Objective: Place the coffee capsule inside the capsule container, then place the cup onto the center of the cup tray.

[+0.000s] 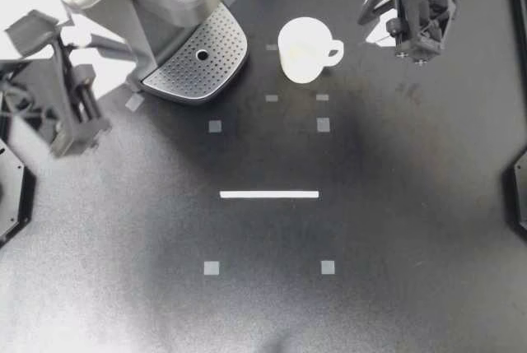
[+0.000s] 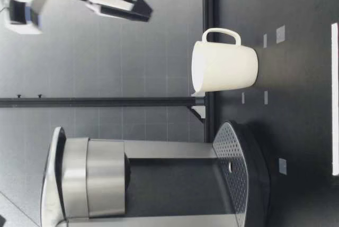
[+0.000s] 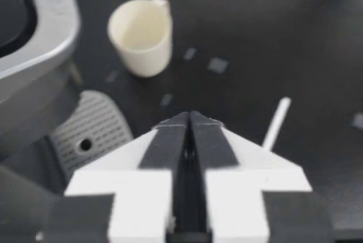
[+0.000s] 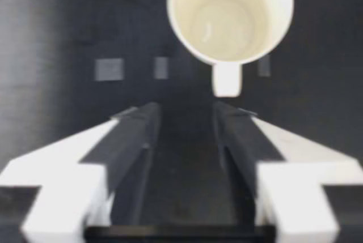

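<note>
The left gripper [image 1: 81,127] is held beside the coffee machine [image 1: 160,3], fingers pressed together. The cup [image 1: 306,50] is stood upright on the table [image 1: 395,229], just beside the cup tray [image 1: 198,61], not on it. The right gripper [image 1: 414,40] is hung high past the cup, fingers parted, with the cup's handle turned toward it.
</note>
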Controlling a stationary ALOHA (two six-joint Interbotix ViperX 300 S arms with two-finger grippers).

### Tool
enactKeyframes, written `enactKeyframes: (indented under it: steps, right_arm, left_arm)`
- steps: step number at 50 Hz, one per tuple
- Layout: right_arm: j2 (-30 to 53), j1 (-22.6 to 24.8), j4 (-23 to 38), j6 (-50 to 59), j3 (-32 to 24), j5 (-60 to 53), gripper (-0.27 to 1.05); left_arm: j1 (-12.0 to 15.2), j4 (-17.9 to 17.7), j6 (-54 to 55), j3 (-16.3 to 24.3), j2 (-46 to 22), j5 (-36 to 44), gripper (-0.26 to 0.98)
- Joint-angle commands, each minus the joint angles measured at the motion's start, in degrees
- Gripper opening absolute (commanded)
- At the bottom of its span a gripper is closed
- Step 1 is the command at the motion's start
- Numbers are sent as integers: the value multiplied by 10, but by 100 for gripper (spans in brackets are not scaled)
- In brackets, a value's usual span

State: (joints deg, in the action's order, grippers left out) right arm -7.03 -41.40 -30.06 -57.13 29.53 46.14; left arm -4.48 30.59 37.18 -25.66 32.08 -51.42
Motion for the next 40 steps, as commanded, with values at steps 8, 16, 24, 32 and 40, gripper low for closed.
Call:
enactKeyframes:
  steps: [8, 16, 24, 32, 40]
  right_arm:
    - [11, -5, -6, -18, 19, -85, 70]
    - [24, -5, -6, -18, 24, -112, 70]
    - [54, -4, -11, -18, 24, -120, 70]
    - [75, -2, -24, -18, 22, -127, 70]
    - [87, 16, -24, -18, 21, -153, 69]
  left_arm:
    - [-2, -2, 4, -13, 25, 19, 7]
    - [-1, -1, 4, -17, 30, 19, 7]
    - [-2, 4, 4, -18, 44, 19, 7]
    - [-1, 20, 4, -18, 58, 19, 7]
    - [-1, 58, 6, -15, 67, 15, 7]
